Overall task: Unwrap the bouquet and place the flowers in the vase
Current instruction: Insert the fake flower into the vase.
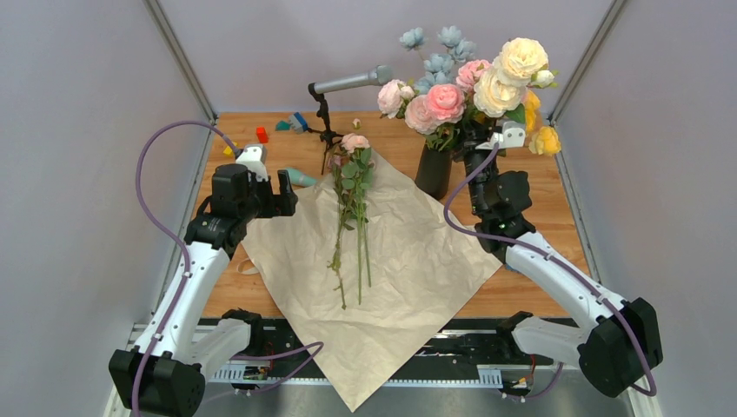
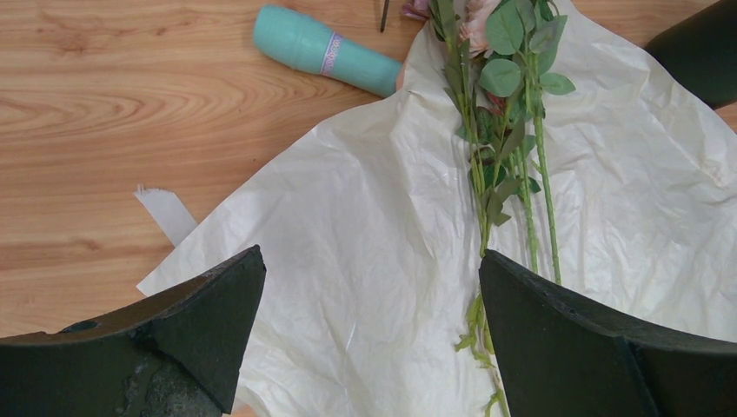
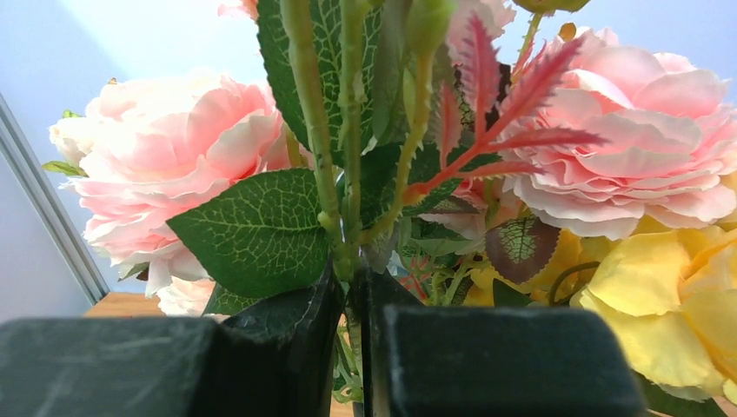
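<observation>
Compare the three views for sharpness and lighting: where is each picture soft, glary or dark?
Top external: even light, the paper crisp, shadows faint. Left wrist: the flowers sharp, the left gripper's fingers dark. Right wrist: the right gripper's fingers, shut on green stems, blurred and dark; pink blooms sharp against a bright wall.

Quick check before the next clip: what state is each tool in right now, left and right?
Left tool: open, holding nothing.
Right tool: closed on green flower stems.
</observation>
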{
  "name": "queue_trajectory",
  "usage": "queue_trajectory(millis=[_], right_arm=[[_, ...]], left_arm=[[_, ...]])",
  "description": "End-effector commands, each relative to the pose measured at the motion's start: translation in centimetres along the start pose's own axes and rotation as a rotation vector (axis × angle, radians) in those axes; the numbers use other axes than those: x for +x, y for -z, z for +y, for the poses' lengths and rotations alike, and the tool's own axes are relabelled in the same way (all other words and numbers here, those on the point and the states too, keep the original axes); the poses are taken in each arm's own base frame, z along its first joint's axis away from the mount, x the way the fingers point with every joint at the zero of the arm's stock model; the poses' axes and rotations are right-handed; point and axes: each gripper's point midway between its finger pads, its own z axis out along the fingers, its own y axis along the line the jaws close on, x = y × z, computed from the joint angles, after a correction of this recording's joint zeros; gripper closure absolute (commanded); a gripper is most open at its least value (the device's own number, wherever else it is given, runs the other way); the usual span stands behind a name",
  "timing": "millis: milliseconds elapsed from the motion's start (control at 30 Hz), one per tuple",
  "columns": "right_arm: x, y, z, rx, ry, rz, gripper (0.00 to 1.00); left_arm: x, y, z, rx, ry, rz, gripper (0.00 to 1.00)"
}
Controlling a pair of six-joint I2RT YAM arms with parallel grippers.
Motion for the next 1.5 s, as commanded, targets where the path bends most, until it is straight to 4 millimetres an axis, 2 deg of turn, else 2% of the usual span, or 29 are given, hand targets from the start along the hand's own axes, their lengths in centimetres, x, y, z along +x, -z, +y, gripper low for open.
queue_trajectory(millis=[0, 367, 667, 800, 1067, 1467], right_arm=[[2.8, 0.3, 0.4, -0.017, -0.01, 0.072, 1.0], [4.6, 1.2, 0.0, -0.003, -0.042, 0.111, 1.0], [4.7, 1.4, -0.4, 0.02, -0.045, 0.119, 1.0], [3.4, 1.1, -0.8, 0.046, -0.049, 0.099, 1.0], [-1.6, 0.7, -0.8, 0.038, -0.055, -0.009, 1.0], [-3.1, 1.6, -3.0, 0.139, -0.042, -0.06, 1.0]], left_arm=[[-1.1, 0.2, -0.2, 0.015, -0.021, -0.043, 0.0], [-1.1, 0.2, -0.2, 0.016, -0.021, -0.044, 0.0], [-1.0, 0.2, -0.3, 0.019, -0.02, -0.044, 0.0], [-1.0, 0.2, -0.3, 0.019, -0.019, -0.042, 0.0], [-1.1, 0.2, -0.3, 0.021, -0.019, -0.046, 0.0], [-1.0, 0.3, -0.4, 0.024, -0.018, -0.045, 0.0]])
